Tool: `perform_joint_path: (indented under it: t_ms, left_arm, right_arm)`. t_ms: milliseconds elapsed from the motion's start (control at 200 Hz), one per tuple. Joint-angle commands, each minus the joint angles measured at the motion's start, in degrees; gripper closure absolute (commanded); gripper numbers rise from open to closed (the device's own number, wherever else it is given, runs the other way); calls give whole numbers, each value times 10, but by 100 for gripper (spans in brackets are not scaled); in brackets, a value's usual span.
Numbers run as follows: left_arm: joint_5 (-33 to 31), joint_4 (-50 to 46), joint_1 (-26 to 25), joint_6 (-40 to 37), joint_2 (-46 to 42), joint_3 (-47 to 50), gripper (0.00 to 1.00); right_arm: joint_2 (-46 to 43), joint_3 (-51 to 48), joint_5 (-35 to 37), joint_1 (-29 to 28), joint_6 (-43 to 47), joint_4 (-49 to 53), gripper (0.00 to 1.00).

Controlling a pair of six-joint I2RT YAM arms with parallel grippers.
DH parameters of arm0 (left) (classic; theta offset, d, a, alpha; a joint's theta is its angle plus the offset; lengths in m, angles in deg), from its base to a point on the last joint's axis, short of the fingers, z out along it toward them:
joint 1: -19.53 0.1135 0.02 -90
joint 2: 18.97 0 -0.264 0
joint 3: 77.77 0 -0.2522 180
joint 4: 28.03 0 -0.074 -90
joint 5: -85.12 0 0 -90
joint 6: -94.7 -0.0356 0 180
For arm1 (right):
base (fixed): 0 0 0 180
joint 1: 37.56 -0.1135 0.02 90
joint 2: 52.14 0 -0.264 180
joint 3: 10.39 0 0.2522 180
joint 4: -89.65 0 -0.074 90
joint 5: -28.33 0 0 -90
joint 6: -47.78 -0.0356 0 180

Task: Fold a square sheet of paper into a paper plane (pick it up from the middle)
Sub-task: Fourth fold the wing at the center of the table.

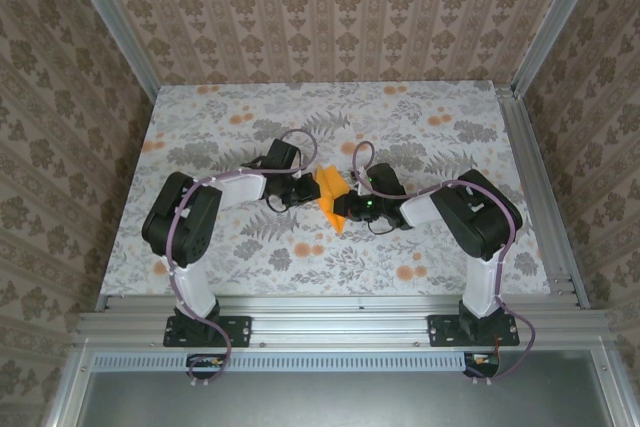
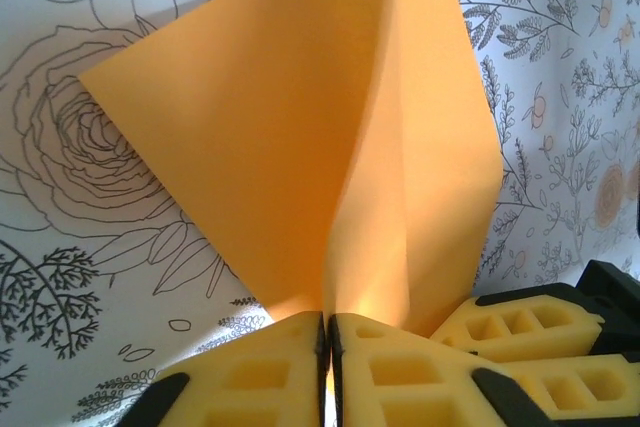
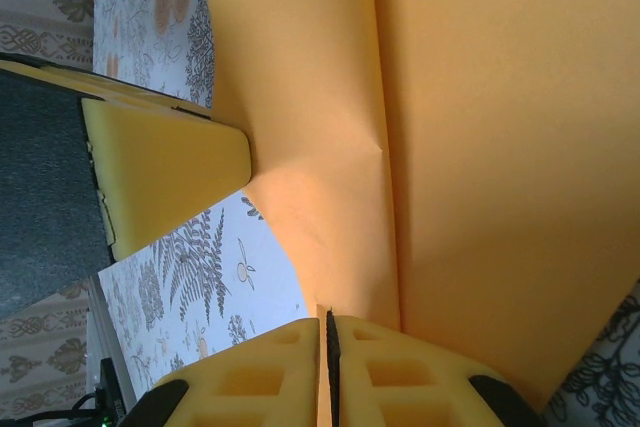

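Mid-table, between the two arms: the creased orange square sheet of paper (image 1: pixel 328 192), held from both sides.
Left gripper (image 2: pixel 326 325), bottom centre of its wrist view, has its yellow pads (image 2: pixel 270 372) pressed together on the sheet's lower fold; right gripper (image 3: pixel 328 327), at the bottom of its own view, pinches the sheet's edge likewise. Floral table (image 1: pixel 250 247) lies underneath.

At table (image 1: pixel 450 237) centre, paper sheet (image 1: pixel 328 194), left fingers (image 2: pixel 262 372) on its left, right fingers (image 3: pixel 400 379) on its right.
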Motion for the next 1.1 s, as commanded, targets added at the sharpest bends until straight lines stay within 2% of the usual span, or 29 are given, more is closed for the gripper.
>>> perform_joint_path:
  t_ms: [0,175,1095]
  left_arm:
    - [1,-18,4,-13,7,-23,94]
    - [-10,-56,8,-44,14,-38,100]
    - [-36,-125,26,-116,74,-79,100]
  right_arm:
    - [18,-19,3,-8,8,57,85]
    - [18,-18,-1,-9,10,55,85]
    - [14,-24,-17,-8,25,54,77]
